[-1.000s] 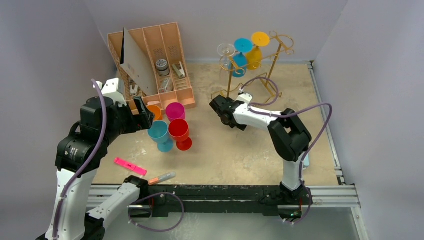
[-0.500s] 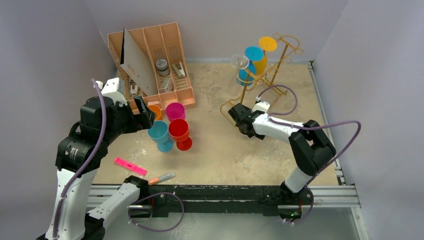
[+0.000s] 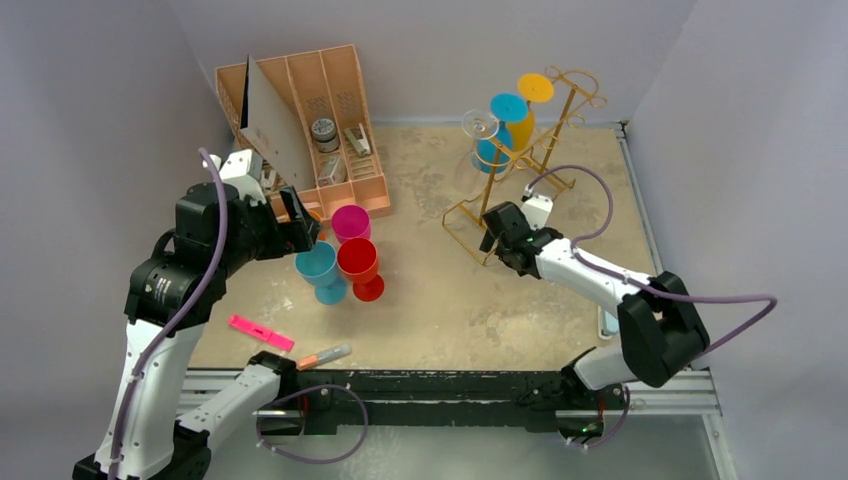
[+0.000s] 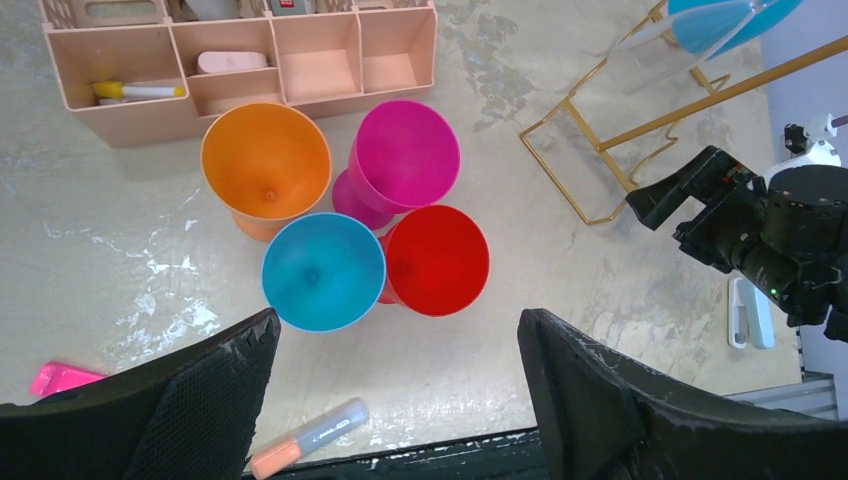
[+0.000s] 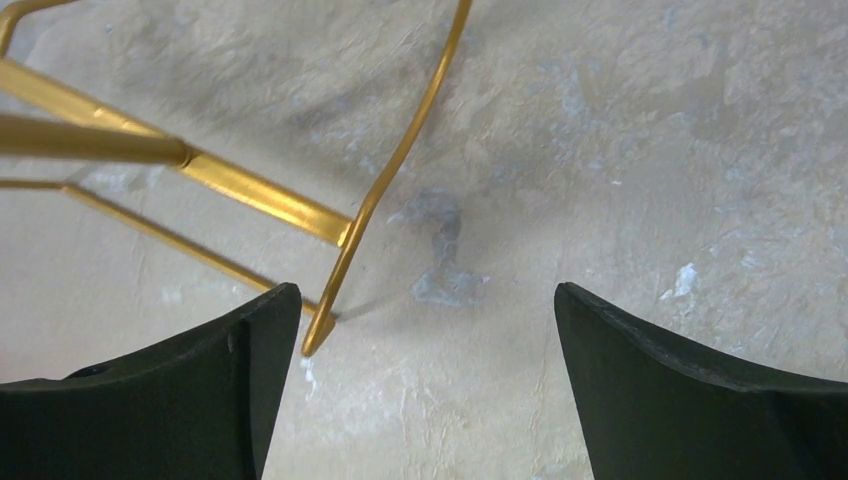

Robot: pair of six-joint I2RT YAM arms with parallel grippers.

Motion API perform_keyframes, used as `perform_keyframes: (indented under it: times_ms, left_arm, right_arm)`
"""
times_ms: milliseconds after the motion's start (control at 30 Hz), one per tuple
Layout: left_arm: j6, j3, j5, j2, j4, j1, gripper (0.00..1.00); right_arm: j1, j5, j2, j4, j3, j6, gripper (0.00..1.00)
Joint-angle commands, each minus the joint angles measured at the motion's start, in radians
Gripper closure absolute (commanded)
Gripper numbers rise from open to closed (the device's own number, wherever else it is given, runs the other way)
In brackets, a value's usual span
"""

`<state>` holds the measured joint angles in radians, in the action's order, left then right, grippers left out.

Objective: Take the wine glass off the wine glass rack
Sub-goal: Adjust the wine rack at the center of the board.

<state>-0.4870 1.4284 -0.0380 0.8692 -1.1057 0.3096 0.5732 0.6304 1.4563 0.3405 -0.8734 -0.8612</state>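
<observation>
Your right gripper [image 5: 422,292] sits low at the near-left corner of the wine glass rack [image 3: 489,186] — jaws apart, nothing held, the gold base wire just beside one finger. On the rack, far right, hang a clear wine glass [image 3: 480,124], a blue glass [image 3: 508,106] and a yellow glass [image 3: 535,87]. Your left gripper [image 4: 398,318] — jaws wide, empty — hovers over four coloured goblets [image 4: 435,262], left of centre.

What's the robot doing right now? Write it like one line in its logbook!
wine glass rack: three glasses hanging | right jaws: open, at rack base | left jaws: open, by four standing glasses
</observation>
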Motion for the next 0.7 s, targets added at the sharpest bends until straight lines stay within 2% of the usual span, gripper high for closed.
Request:
perform_keyframes:
  times_ms: [0,200,367,533,667]
  left_arm:
    - [0.003,-0.006,0.019,0.005,0.049,-0.004,0.12]
    - [0.004,-0.015,0.033,0.016,0.058,-0.004,0.12]
    - [0.008,-0.015,0.033,0.020,0.061,-0.004,0.12]
    - [0.012,-0.024,0.033,0.020,0.067,-0.004,0.12]
    - [0.011,-0.032,0.060,0.023,0.084,-0.004,0.12]
  right_arm:
    - [-0.001,-0.126,-0.084,-0.041,0.044,0.084,0.01]
    - [-0.001,-0.297,-0.192,-0.059,0.109,0.108,0.01]
    - [-0.001,-0.393,-0.309,0.011,0.165,0.089,0.01]
    - [-0.001,-0.444,-0.527,0.104,0.249,0.000,0.02]
    - [-0.001,-0.428,-0.758,0.165,0.255,-0.019,0.05]
